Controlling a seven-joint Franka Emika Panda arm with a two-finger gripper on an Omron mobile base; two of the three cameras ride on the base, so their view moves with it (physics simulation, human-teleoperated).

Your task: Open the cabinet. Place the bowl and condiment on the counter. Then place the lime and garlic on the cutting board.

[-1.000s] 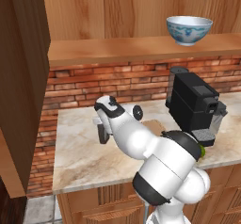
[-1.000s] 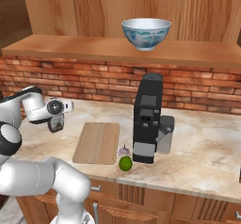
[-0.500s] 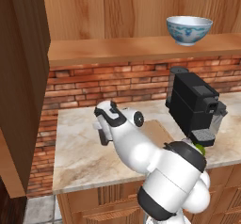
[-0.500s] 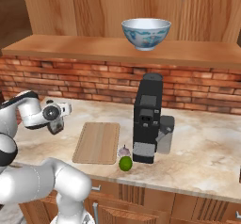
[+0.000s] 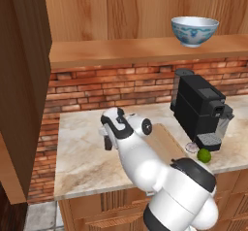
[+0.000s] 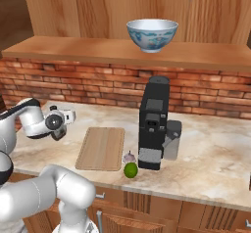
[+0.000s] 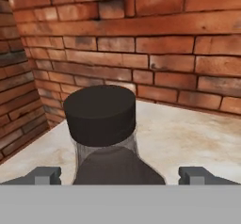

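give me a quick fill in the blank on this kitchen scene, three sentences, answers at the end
1. The bowl stands on the open cabinet's ____.
2. The lime and garlic lie on the counter between the cutting board and the black ____ machine.
3. In the hand view, the condiment stands between the fingertips of the ____ tool.

Missing words: shelf; coffee; open

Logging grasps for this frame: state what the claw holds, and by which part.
Nothing is held. The claw is open, its fingertips standing apart on either side of the condiment, which stands on the counter.
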